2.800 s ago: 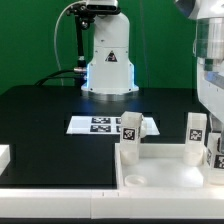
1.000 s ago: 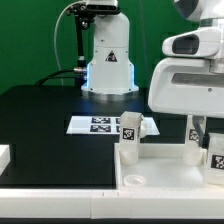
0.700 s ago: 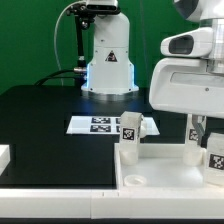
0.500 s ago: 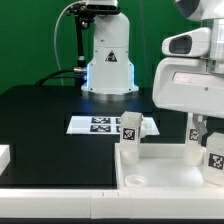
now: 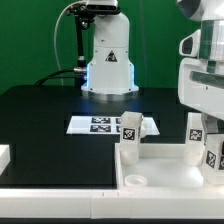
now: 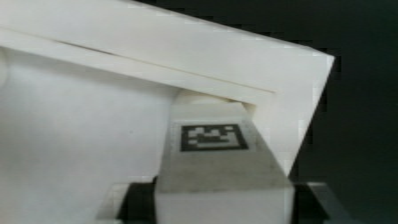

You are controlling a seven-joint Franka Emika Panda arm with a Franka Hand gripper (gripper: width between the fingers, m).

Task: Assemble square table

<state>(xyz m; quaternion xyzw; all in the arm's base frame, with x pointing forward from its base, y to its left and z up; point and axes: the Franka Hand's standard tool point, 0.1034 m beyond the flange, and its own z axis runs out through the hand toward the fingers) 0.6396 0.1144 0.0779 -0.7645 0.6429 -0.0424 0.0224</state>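
Note:
In the wrist view, my gripper [image 6: 222,205] is shut on a chunky white table leg [image 6: 217,165] whose square tag faces the camera. A dark finger [image 6: 143,203] shows on each side of the leg. The leg stands at a raised-rim corner of the white square table top [image 6: 89,110]. In the exterior view the table top [image 5: 165,172] lies at the front, with three tagged legs upright on it: one [image 5: 129,136] toward the middle, one [image 5: 195,135] farther right, and one [image 5: 213,155] at the right edge under my arm's white body [image 5: 205,80].
The marker board [image 5: 95,125] lies flat on the black table behind the table top. The white robot base [image 5: 107,60] stands at the back. A small white piece [image 5: 3,155] sits at the exterior view's left edge.
My arm's white body has turned in place at the exterior view's right and still sits partly out of frame. The three legs and the table top have stayed in place.

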